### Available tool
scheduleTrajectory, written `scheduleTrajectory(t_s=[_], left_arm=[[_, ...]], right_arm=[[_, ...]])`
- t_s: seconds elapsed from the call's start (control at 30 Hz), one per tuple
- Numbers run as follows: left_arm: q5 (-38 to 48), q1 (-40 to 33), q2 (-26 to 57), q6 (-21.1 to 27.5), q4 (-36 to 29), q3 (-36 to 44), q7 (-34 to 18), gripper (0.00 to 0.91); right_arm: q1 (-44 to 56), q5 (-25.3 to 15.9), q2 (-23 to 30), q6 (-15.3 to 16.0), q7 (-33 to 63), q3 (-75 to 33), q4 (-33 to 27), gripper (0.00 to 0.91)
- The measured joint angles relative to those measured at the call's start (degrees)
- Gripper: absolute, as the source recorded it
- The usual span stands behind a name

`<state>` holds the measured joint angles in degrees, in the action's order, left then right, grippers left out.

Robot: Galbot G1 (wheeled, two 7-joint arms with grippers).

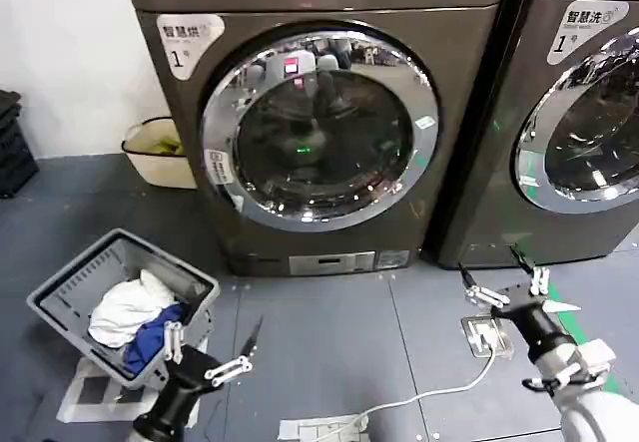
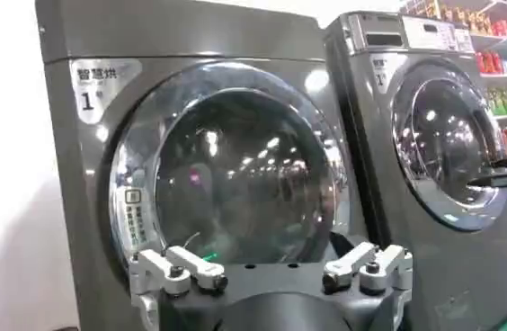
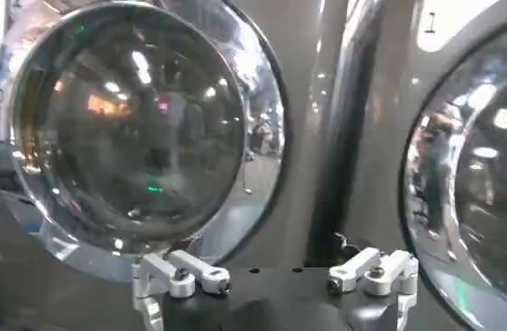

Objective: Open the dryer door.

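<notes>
Down low, the left gripper [image 1: 215,352] and right gripper [image 1: 504,287] both hung spread and empty above the floor, well short of the shut dryer door [image 1: 319,128].

The floor in the lower middle of the head view, in front of the dryer door [image 1: 319,128], is mostly free, so a gripper can pass there toward the door. At lower left stands a tilted grey laundry basket [image 1: 120,302] with clothes, close to the left gripper [image 1: 212,354], whose fingers are spread. A white cable [image 1: 429,397] and a floor socket [image 1: 486,334] lie at lower right, beside the right gripper [image 1: 504,287], also spread. The second machine [image 1: 579,113] closes the right side. A cream bin [image 1: 160,151] stands at the left wall.
</notes>
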<state>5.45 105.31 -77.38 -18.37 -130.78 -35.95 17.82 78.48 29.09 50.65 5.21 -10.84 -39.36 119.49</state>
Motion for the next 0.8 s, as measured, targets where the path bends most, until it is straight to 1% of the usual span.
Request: scheduleTrajectory(t_s=[0.2, 0.43, 0.63, 0.8], left_arm=[[0.0, 0.6, 0.0, -0.1, -0.6, -0.4, 0.0, 0.907], [-0.4, 1.0, -0.4, -0.3, -0.8, -0.5, 0.0, 0.907], [-0.5, 1.3, -0.5, -0.5, -0.8, -0.6, 0.0, 0.907], [-0.6, 1.3, -0.6, -0.5, -1.0, -0.6, 0.0, 0.907]], right_arm=[[-6.6, 3.9, -4.1, 0.6, 0.9, 6.2, -2.2, 0.907], [-15.1, 6.7, -7.1, 0.2, 0.6, 14.2, -5.0, 0.907], [-22.8, 10.2, -8.0, 0.5, 0.5, 21.0, -7.4, 0.907], [-28.2, 11.7, -7.5, 0.4, 0.4, 25.9, -9.5, 0.907]])
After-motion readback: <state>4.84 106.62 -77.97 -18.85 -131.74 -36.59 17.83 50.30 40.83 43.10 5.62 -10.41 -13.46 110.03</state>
